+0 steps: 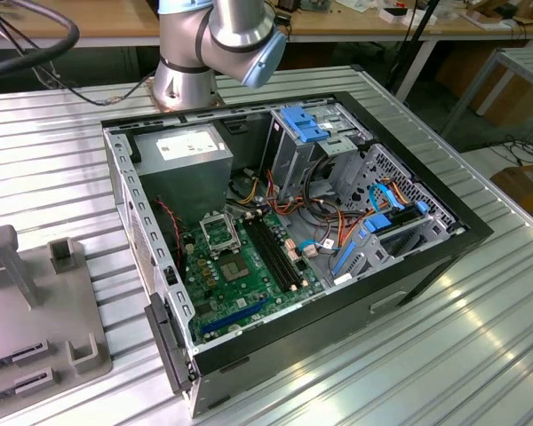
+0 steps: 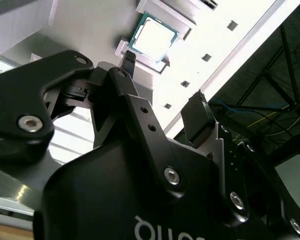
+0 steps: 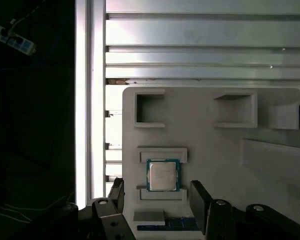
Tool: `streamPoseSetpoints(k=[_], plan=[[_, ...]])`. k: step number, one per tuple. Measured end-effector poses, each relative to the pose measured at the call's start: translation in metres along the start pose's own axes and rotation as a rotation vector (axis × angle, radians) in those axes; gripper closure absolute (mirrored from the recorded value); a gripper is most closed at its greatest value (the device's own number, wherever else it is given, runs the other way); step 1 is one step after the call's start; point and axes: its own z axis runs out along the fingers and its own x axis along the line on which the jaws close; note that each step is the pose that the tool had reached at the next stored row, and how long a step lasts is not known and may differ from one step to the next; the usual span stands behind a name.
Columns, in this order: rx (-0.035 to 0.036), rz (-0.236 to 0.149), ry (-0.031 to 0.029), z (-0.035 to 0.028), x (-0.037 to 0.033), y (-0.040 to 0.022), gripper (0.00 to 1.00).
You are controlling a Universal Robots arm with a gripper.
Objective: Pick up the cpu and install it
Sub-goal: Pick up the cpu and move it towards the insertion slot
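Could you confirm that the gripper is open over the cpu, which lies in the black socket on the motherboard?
Not quite: the first wrist view shows the cpu lying in a recess of the pale grey holder, not in the socket on the motherboard. The gripper is indeed open over it.

cpu (image 3: 163,175): pale silver top, green rim;
gripper (image 3: 157,192): matte black, silver screws;
motherboard (image 1: 240,275): green, black slots;
tray (image 3: 215,150): plain pale grey;
table (image 1: 426,355): silver, ribbed parallel stripes;
case (image 1: 320,333): black shell, grey metal walls;
drive clips (image 1: 302,124): bright blue
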Motion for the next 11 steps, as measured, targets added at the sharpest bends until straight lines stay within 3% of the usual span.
streamPoseSetpoints(k=[11], plan=[[0.0016, 0.007, -0.0004, 0.0234, -0.0037, -0.0051, 0.36]])
